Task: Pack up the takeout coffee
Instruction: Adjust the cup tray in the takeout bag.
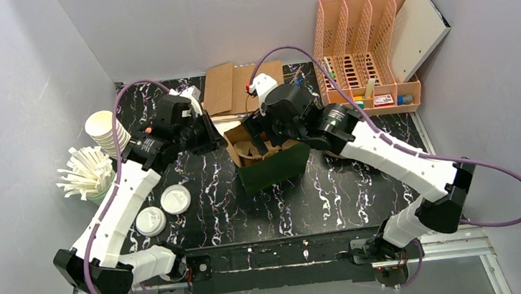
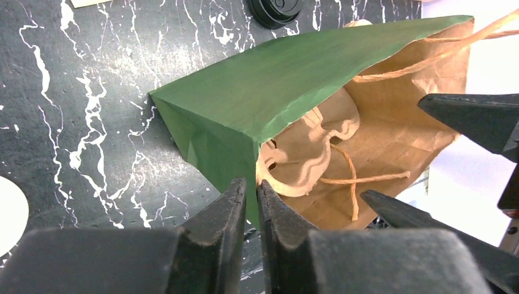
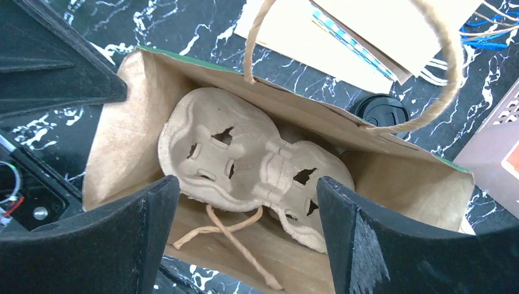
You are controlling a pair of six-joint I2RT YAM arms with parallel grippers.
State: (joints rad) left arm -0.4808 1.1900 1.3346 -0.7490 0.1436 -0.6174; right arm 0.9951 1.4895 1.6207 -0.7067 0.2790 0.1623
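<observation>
Green bag [image 2: 263,86] holding pulp tray [image 3: 245,159], left pincer [image 2: 251,187] seemingly clamping its rim, right pincer [image 3: 248,187] apart

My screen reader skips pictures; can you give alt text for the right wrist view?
Looking down into an open paper bag with a cardboard cup carrier lying inside. The right gripper hangs above it, jaws wide apart, holding nothing. A black lid sits on the table beyond the bag.

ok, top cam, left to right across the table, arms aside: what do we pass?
white sticks in a cup → nearer white lid → farther white lid → green bag → pink organizer. The cup stack and cardboard pieces overlap these, so they are left out.
</observation>
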